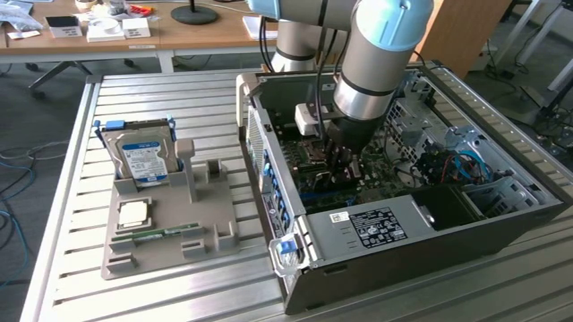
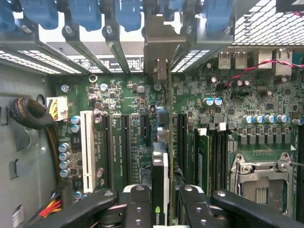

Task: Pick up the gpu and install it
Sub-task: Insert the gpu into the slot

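Wrist view: gpu inside case (gripper-held).

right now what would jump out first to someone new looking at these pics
First, the open computer case on the slatted table, with the robot arm plunged into it. In the wrist view, the claw grips the gpu edge-on, just above the green motherboard and its slots. On the exterior view's left, a grey holder props up a silver hard drive with a blue label.
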